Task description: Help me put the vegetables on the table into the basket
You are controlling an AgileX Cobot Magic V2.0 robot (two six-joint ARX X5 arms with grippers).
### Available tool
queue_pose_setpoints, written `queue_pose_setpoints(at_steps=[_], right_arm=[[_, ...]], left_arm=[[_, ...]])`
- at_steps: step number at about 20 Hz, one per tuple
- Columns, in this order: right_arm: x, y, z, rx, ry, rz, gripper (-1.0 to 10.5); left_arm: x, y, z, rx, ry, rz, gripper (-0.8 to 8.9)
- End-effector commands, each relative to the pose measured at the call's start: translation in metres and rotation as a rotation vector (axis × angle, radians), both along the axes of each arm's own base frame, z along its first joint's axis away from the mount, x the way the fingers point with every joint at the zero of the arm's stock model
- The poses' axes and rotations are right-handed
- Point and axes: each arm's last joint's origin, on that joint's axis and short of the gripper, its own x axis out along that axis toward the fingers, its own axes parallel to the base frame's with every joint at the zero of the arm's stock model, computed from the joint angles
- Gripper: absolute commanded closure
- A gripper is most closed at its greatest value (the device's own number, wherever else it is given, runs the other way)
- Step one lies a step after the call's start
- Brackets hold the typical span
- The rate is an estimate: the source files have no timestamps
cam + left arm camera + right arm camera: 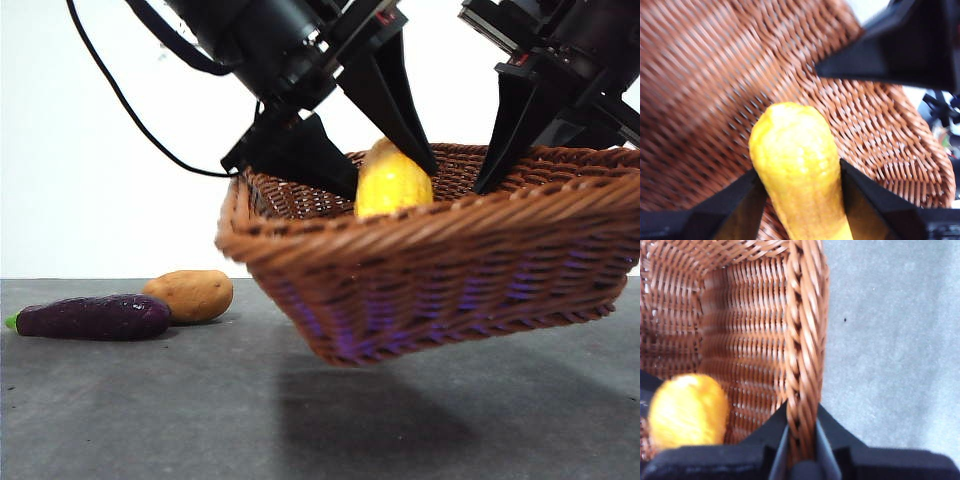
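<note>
Woven wicker basket [450,260], reddish-brown, with a ribbed weave and braided rim.
The yellow corn [392,182] looks bumpy with a faint plastic sheen; the purple eggplant [95,317] is glossy, the tan potato [190,295] smooth and matt; the grey table [130,410] is matt and mottled; the gripper jaws are matt black.

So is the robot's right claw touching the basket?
Touching. In the right wrist view the right gripper has its jaws shut on the basket's braided rim, no gap showing.

Lab-like: bare grey table [120,420], blank white wall [80,150]
</note>
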Motion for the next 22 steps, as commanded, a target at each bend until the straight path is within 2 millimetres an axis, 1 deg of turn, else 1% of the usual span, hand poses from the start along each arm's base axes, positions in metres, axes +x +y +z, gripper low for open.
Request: queue_pose_setpoints(at_steps=[1,2,3,8,10,12,14,16,18,20,22], right_arm=[[0.0,0.001,0.001,0.02,-0.004,-0.002,9.6],[0.0,0.001,0.001,0.02,-0.004,-0.001,9.6],[0.0,0.001,0.001,0.02,-0.004,-0.001,9.6],[0.0,0.001,0.001,0.017,-0.006,0.001,9.6],[0.0,0.0,0.001,0.014,-0.01,0.004,9.6],[0.0,0.0,0.002,0.009,-0.021,0.015,9.6],[0.001,0.0,0.002,0.007,-0.025,0.015,9.6],[0.001,0.0,0.006,0.011,-0.034,0.016,9.6],[0.002,0.001,0.013,0.022,-0.045,0.03,9.6],[0.002,0.001,0.023,0.032,-0.062,0.051,9.6],[0.001,0.0,0.037,0.016,-0.079,0.07,9.6]], left_arm=[[0.001,-0.003,-0.004,-0.008,0.014,-0.015,4.88],[0.001,-0.003,-0.005,-0.007,0.014,-0.015,3.62],[0.001,-0.003,-0.005,-0.006,0.015,-0.014,3.42],[-0.001,0.0,-0.004,0.014,0.015,-0.039,3.42],[-0.003,0.008,0.007,0.013,-0.037,-0.061,3.42],[-0.003,0.026,0.028,0.037,-0.143,-0.068,3.42],[-0.001,0.051,0.053,0.075,-0.26,-0.024,3.42],[0.006,0.08,0.079,0.13,-0.37,0.02,3.42],[0.017,0.106,0.096,0.249,-0.471,0.064,3.42],[0.032,0.129,0.099,0.36,-0.549,0.07,3.41],[0.049,0.145,0.089,0.444,-0.567,0.052,3.41]])
